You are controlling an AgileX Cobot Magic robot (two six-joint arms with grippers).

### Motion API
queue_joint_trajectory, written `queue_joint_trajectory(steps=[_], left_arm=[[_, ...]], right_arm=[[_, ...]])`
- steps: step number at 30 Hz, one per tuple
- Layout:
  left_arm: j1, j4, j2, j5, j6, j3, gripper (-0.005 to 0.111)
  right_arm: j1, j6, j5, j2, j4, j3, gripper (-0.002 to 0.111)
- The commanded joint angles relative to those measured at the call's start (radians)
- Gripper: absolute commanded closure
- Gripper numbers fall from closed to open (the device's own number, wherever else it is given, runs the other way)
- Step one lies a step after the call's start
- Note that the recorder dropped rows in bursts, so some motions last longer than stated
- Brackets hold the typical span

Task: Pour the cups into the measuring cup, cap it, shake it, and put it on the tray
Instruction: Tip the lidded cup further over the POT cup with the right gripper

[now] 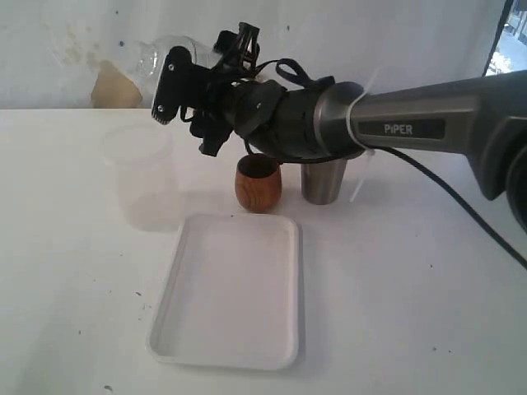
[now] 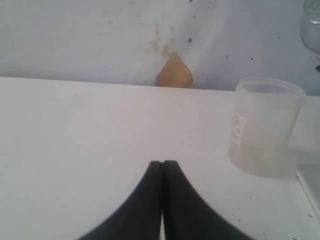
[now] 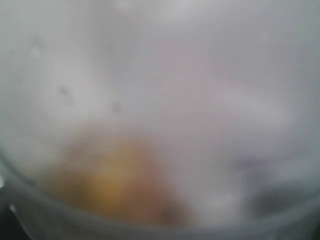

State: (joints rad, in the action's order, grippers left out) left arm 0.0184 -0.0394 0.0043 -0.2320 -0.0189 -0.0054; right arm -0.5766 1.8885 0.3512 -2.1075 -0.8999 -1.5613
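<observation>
My right claw (image 1: 169,76) is spread wide around what looks like the clear measuring cup (image 1: 156,51), held aloft at 11 o'clock from the white tray (image 1: 226,288). The cup is probably light, thin-walled and slippery, so a gentle mid-wall grip suits it. My right arm stretches level over the wooden cup (image 1: 258,185) and steel tumbler (image 1: 323,183). My left claw (image 2: 161,167) is closed, empty, above the tabletop (image 2: 75,130).

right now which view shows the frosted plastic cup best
The left wrist view: the frosted plastic cup stands upright there, rim and printed letters clear. The exterior view shows only its faint outline. The right wrist view is all blur.
</observation>
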Motion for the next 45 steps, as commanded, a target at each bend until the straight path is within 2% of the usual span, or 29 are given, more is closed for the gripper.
queue_joint_trajectory(steps=[1, 11, 14, 45], left_arm=[[-0.001, 0.002, -0.004, -0.001, 0.000, 0.005, 0.107], [-0.001, 0.002, -0.004, -0.001, 0.000, 0.005, 0.107], [-0.001, 0.002, -0.004, -0.001, 0.000, 0.005, 0.107], [-0.001, 0.002, -0.004, -0.001, 0.000, 0.005, 0.107]], right_arm=[[-0.002, 0.072, 0.110, 0.022, 0.001, -0.012, 0.108], [0.001, 0.185, 0.133, 0.019, 0.001, -0.012, 0.108], [0.001, 0.243, 0.196, -0.003, 0.003, -0.012, 0.108], [0.001, 0.243, 0.286, -0.029, 0.229, -0.012, 0.108]])
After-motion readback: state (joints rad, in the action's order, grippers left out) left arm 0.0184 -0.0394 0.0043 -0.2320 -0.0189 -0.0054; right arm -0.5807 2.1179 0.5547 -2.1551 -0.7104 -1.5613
